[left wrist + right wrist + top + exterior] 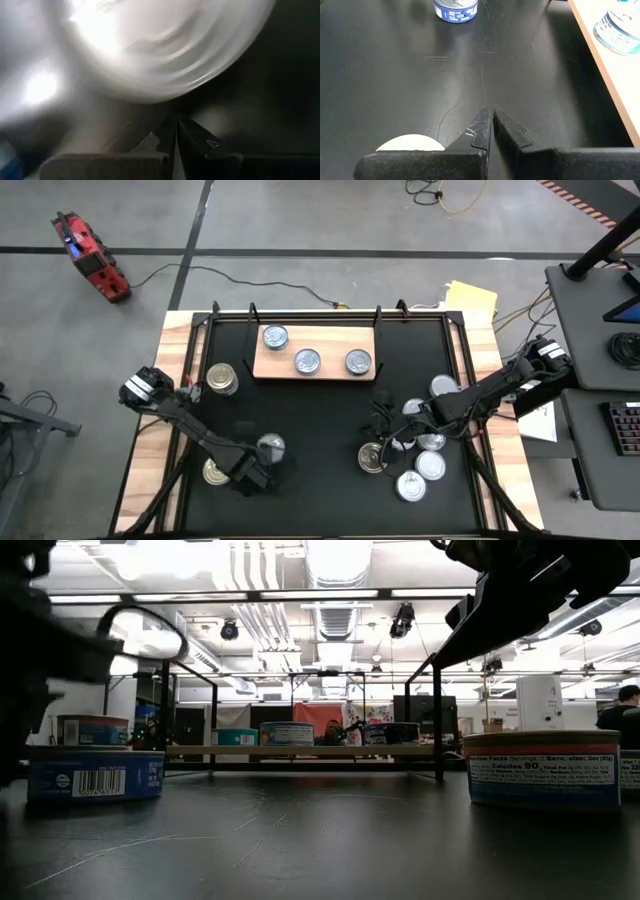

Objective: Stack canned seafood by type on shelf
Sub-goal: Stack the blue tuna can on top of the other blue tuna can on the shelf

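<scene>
Blurred silver lid (165, 45) fills the left wrist view, just ahead of the left jaws (175, 131), which are clenched on nothing. Its label cannot be read, so its type is undetermined.

Right jaws (492, 120) are likewise clenched and empty, with 1 pale lid (410, 144) beside them, cut off by the finger.

Shelf (318, 340) carries 3 tins in a row, none stacked. Loose tins (425, 465) cluster beneath the right arm; 2 gold-topped tins stand near the left arm.

Judgement: tins are rigid, moderately heavy, smooth-walled and prone to slip; grasp across the side wall, jaws straddling the diameter. Several tins under the right arm are partly hidden.
</scene>
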`<state>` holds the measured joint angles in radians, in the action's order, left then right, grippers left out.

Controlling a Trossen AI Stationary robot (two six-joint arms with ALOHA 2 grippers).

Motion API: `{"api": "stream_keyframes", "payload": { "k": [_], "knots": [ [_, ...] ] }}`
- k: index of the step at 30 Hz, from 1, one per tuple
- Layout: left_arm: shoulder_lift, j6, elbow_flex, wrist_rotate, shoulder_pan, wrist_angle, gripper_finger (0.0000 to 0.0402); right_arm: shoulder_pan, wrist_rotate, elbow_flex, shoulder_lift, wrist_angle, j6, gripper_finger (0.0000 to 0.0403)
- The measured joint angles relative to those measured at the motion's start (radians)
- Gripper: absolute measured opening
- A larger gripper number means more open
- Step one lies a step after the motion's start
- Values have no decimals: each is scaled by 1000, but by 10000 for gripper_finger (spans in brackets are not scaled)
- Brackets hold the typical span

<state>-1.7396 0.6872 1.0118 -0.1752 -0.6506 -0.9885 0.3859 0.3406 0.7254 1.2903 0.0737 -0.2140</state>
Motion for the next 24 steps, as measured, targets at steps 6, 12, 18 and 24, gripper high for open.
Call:
{"api": "stream_keyframes", "payload": {
  "k": [6, 12, 18, 24],
  "knots": [
    [161, 93, 19, -179, -1, -79, 0, 0, 0, 0, 0, 1, -7, 13],
    [263, 6, 3, -141, -4, 143, 0, 0, 0, 0, 0, 4, -13, 13],
    [229, -88, -11, -122, -3, 317, 0, 0, 0, -1, 0, 4, -12, 13],
    [126, -100, -11, -69, -3, 352, 0, 0, 0, -5, 0, 4, -12, 13]
  ]
}}
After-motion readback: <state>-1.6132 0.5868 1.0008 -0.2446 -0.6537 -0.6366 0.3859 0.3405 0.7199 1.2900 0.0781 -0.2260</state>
